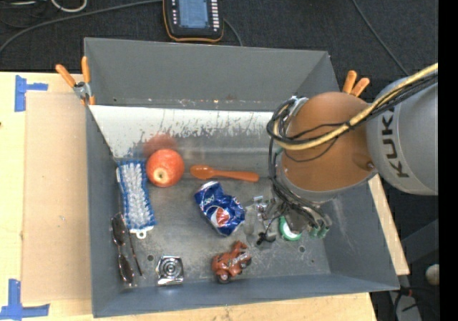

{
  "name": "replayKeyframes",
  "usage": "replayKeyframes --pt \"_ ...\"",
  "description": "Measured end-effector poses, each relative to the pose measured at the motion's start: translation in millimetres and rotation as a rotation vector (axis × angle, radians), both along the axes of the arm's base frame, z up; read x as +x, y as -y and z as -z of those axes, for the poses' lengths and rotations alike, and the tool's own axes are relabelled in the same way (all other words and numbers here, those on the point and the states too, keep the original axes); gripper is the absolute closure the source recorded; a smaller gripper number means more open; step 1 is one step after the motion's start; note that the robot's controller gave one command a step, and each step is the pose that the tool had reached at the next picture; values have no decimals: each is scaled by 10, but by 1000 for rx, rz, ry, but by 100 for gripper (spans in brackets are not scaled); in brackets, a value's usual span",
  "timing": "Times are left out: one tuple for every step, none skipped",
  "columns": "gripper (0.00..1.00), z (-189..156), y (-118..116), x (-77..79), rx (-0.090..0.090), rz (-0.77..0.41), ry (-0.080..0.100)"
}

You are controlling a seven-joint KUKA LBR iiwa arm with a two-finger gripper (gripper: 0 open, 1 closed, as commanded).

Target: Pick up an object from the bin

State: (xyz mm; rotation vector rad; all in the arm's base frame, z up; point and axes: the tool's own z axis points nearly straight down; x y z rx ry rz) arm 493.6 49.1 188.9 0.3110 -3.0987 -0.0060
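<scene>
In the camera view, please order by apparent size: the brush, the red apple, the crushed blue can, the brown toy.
1. blue and white brush
2. crushed blue can, only slightly smaller
3. red apple
4. brown toy
All lie on the floor of the bin, so nearness hardly matters.

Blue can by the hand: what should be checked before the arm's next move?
1. Hand low in the bin, beside the crushed blue can: ok.
2. Can apart from the orange spoon and the apple: ok.
3. Nothing lying on top of the can: ok.
4. Brown toy close below the hand, might get bumped: not ok.
5. Anything held in the hand: cannot tell.
</scene>
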Motion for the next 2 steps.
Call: replayKeyframes --pt "100 -383 -242 -223 6 -77 23" --pt "100 146 -39 6 -3 12 -12"
